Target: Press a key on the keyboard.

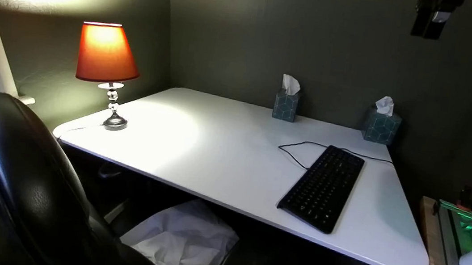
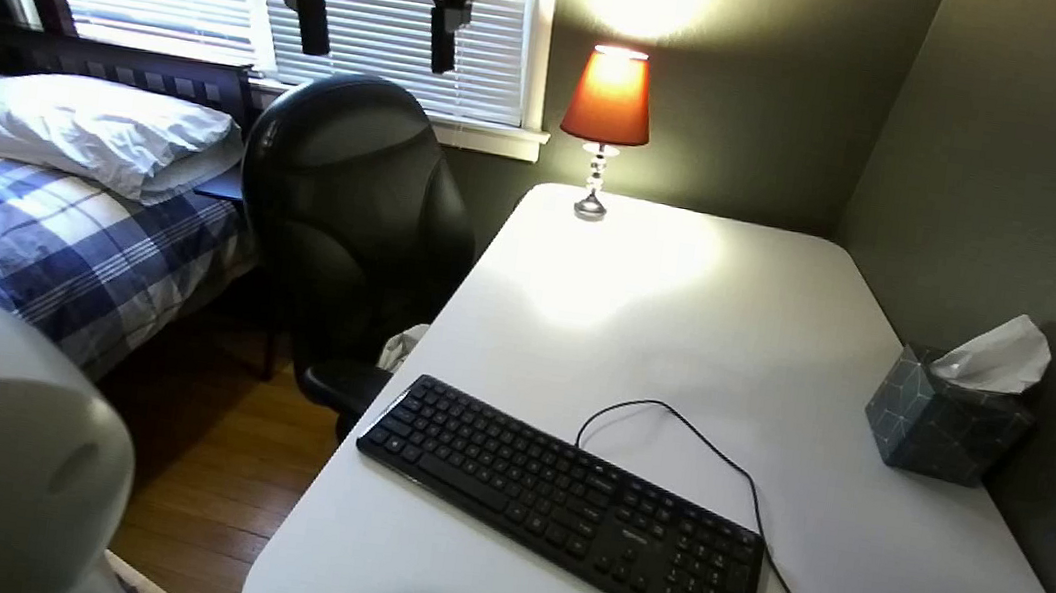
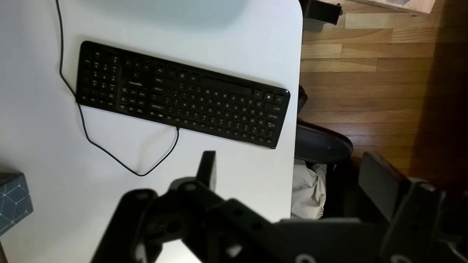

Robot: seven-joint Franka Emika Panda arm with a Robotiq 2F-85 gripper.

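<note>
The black keyboard (image 1: 324, 186) lies flat on the white desk near its edge. It also shows in an exterior view (image 2: 562, 512) and, whole, in the wrist view (image 3: 179, 95), with its thin black cable looping from its back edge. My gripper (image 2: 378, 41) hangs high above the desk with its two fingers spread wide apart and nothing between them. In an exterior view the gripper (image 1: 429, 28) shows only in part at the top edge. In the wrist view the open fingers (image 3: 294, 175) are at the bottom, apart from the keyboard.
The white desk (image 1: 226, 140) carries a lit red lamp (image 1: 108, 54) and two tissue boxes, one near the wall (image 1: 285, 106) and one at the corner (image 1: 382, 125). A black office chair (image 2: 358, 205) stands against the desk. A bed (image 2: 95, 213) is behind it.
</note>
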